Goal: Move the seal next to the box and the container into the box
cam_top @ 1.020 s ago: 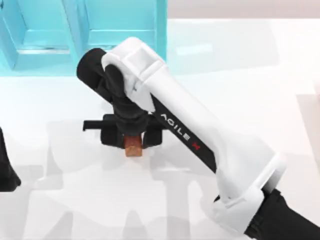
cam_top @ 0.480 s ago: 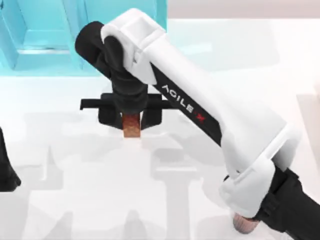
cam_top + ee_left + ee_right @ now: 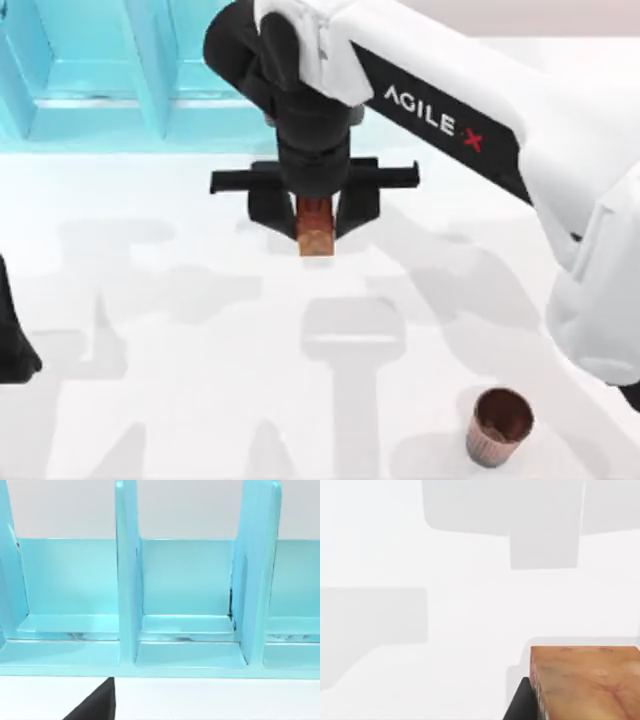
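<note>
My right gripper (image 3: 316, 228) is shut on the seal (image 3: 316, 228), a small rust-orange mottled block, and holds it above the table near the middle, just in front of the box. The right wrist view shows the seal (image 3: 585, 682) close up over bare white table. The box (image 3: 165, 70), a turquoise open unit with upright dividers, stands at the back left; the left wrist view looks into the box (image 3: 185, 630) and its compartments. The container (image 3: 498, 427), a round ribbed brown cup, stands upright near the front right. My left arm (image 3: 12, 340) is parked at the left edge.
The white table (image 3: 150, 400) spreads wide in front of the box, with the arm's shadows across it. The right arm's white link (image 3: 560, 150) reaches over the table's right half.
The right gripper has risen with the seal and carried it right and toward the back. The arm swung away from the front right, uncovering the container.
</note>
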`<state>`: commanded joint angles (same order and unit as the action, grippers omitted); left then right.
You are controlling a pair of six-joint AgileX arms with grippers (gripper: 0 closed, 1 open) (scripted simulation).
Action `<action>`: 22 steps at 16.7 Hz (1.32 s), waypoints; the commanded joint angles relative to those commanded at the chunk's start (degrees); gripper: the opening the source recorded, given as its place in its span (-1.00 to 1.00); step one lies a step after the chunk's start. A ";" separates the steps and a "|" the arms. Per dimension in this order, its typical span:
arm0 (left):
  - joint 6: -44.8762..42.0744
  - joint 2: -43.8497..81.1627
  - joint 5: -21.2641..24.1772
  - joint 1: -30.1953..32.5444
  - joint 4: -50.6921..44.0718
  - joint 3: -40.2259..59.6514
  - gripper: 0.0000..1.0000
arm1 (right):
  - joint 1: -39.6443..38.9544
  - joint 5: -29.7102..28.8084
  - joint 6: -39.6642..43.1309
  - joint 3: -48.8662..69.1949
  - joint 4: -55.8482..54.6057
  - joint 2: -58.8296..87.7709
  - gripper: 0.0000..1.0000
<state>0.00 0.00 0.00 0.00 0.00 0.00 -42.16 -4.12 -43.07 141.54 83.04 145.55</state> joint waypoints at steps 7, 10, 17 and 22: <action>0.00 0.00 0.00 0.00 0.00 0.00 1.00 | 2.48 0.58 2.74 -26.52 -10.13 -18.23 -1.00; 0.00 0.00 0.00 0.00 0.00 0.00 1.00 | 2.74 0.66 3.03 -28.86 -11.28 -20.26 -1.00; 0.00 0.00 0.00 0.00 0.00 0.00 1.00 | 3.24 0.67 3.80 -30.70 -11.34 -21.98 -1.00; 0.00 0.00 0.00 0.00 0.00 0.00 1.00 | 8.63 1.17 9.17 -45.72 -12.09 -36.95 -1.00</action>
<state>0.00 0.00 0.00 0.00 0.00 0.00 -33.53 -2.94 -33.91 95.82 70.95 108.60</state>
